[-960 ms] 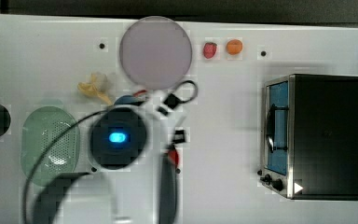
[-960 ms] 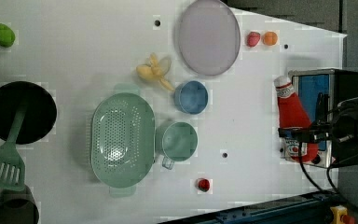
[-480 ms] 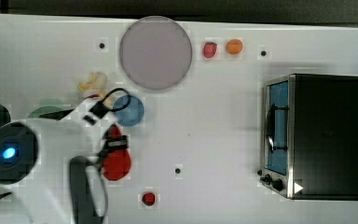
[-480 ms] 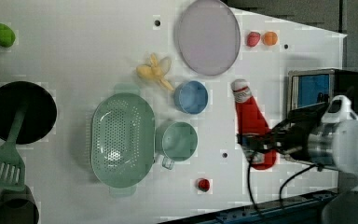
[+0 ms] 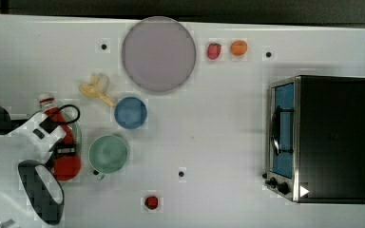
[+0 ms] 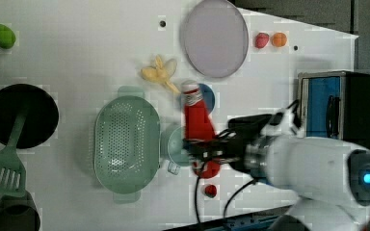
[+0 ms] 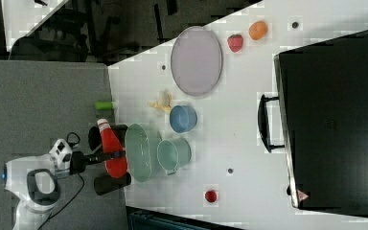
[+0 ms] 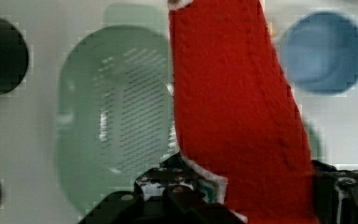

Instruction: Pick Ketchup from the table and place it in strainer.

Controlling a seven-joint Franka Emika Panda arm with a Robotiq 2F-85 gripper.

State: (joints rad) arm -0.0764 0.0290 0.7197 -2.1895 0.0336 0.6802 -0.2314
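Left view shows the claw (image 6: 203,153) partly open, clamped around the Ketchup (image 6: 197,125) bottle's body.

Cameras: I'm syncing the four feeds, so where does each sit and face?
Top view: overhead, facing down on the table; arm at its left.
Left view: high, angled down; arm carries ketchup beside the strainer.
Right view: high, from the opposite side; arm off the table edge.
Wrist view: on the hand, facing down past the fingers.
All share ketchup.
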